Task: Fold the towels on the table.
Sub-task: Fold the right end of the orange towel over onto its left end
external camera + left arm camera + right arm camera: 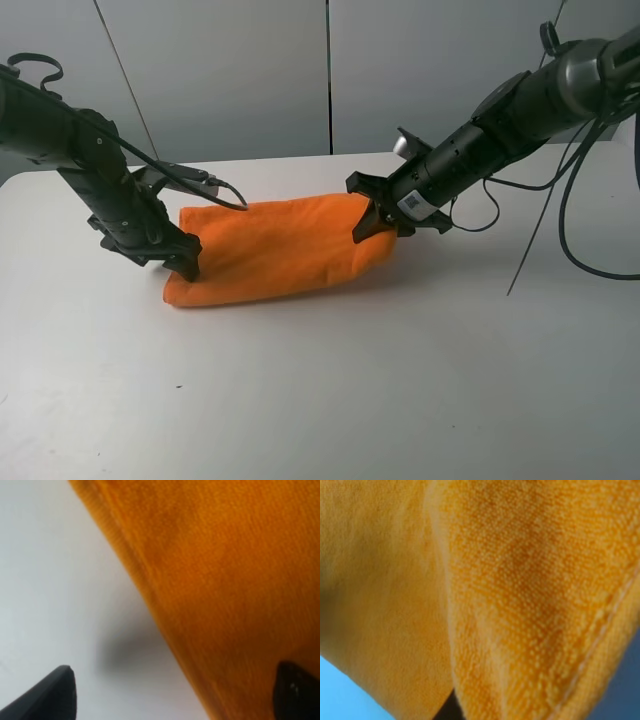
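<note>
**Towel folded to a long bundle, an arm at each end**

Towel (275,250): bright orange terry, folded into a thick, long bundle. It lies near the middle of the table (400,400), slightly toward the back. In the high view its length runs left to right, with the right end a little farther back. The near edge is a rounded fold. The top layer sits puffed, not pressed flat. No label shows.

Table: plain white and smooth. The bundle's left part rests on it, the right end is held up off it, and the bundle throws a soft shadow along its near side.

Left gripper (185,262): tip low at the bundle's near-left corner. The jaws are spread wide and hold nothing. In the wrist view one dark fingertip (55,692) is over bare table and the other is over the cloth, with the towel's edge running between them. Cannot tell whether either tip touches.

Right gripper (372,225): at the bundle's far-right corner. The jaws are closed almost fully, pinching the towel. Its wrist view is filled with orange pile at close range, soft in focus. A stitched hem (600,635) runs slantwise. A dark fingertip shows at the bottom edge there.

Behind: grey wall panels (230,70).
</note>
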Tool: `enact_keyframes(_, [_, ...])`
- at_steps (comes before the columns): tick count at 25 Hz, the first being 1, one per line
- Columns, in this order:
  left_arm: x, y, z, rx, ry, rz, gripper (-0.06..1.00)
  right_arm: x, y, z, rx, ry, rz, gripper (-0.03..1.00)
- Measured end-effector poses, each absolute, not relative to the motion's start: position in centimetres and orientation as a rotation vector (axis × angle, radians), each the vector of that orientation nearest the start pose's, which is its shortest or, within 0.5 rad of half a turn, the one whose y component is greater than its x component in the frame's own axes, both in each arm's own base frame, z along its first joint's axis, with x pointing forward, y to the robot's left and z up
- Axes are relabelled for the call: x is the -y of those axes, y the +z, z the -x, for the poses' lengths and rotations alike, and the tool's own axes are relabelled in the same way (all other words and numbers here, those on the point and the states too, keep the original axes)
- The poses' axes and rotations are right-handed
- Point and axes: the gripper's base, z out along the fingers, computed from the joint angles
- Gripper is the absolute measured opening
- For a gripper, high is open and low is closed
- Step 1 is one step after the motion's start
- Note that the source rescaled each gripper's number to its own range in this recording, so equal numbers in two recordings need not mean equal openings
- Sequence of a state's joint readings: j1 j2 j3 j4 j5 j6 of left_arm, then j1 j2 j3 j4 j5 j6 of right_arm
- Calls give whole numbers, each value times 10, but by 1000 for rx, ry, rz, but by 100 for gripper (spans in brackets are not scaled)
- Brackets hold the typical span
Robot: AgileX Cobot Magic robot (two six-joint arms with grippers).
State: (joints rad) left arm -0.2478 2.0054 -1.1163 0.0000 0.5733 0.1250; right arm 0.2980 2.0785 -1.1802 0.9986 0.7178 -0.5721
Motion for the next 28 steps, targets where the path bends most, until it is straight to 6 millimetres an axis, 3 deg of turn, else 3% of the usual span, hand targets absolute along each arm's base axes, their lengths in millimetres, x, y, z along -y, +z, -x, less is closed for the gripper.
enact_keyframes(16, [88, 111, -352, -2885, -11, -496, 100, -164, 122, -347, -2840, 956, 216, 7])
enact_keyframes(22, [88, 112, -352, -2882, -12, -496, 100, -200, 134, -337, -2804, 944, 435, 7])
enact_keyframes(28, [88, 111, -352, -2886, -11, -496, 100, -236, 160, -341, -2689, 961, 591, 7])
